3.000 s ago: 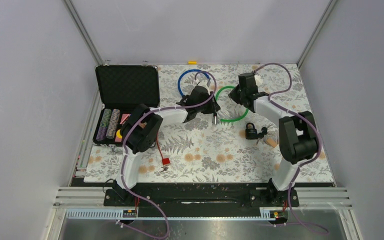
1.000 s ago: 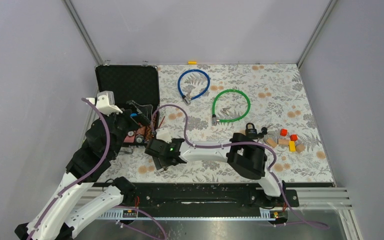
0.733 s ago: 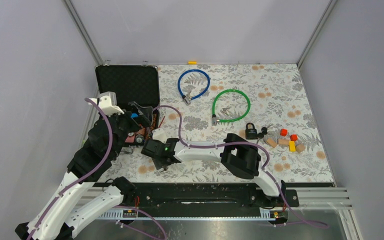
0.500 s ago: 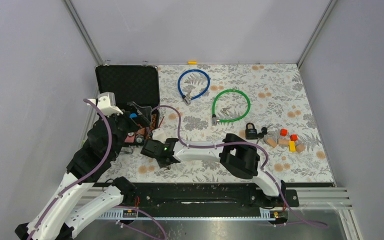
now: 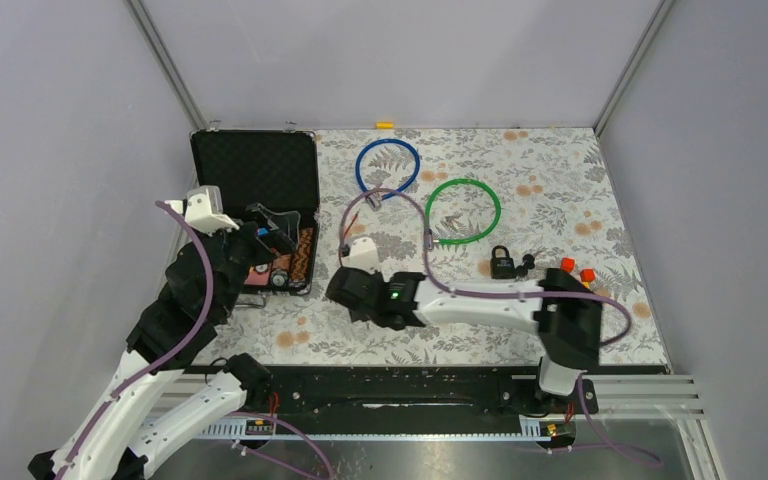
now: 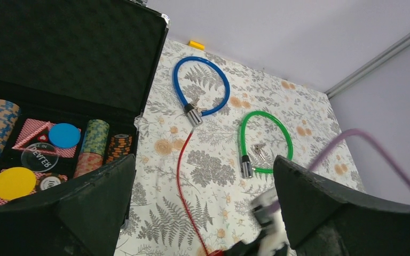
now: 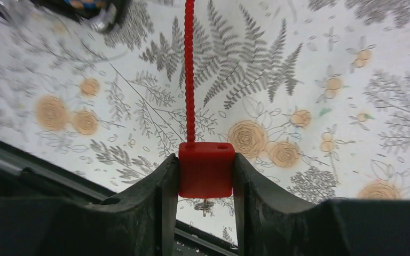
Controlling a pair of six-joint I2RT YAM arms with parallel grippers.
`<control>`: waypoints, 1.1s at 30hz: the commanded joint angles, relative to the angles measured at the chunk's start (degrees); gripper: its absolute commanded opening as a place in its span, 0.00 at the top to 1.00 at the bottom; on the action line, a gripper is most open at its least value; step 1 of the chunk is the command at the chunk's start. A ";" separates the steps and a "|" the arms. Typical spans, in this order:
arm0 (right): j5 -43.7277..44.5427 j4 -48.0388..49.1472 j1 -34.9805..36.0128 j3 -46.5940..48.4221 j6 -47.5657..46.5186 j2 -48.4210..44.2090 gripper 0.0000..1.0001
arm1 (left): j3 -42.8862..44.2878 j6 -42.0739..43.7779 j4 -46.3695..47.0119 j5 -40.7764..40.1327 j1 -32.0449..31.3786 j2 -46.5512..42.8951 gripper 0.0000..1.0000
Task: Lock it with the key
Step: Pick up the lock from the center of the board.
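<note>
Three cable locks [image 5: 463, 181]; right pincer [image 7: 205, 166] clamps the red lock [image 7: 206, 180], left pincer [image 6: 203, 184] gapes.

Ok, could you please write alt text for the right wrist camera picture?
The right claw grips a small red lock by its two sides. Its red cord runs straight away across a tablecloth printed with ferns and orange flowers.
</note>
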 commanded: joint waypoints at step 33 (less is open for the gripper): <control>2.96 24.56 -1.29 -17.09 -1.41 -31.62 0.56 | -11.89 -15.97 29.88 35.52 3.16 21.97 1.00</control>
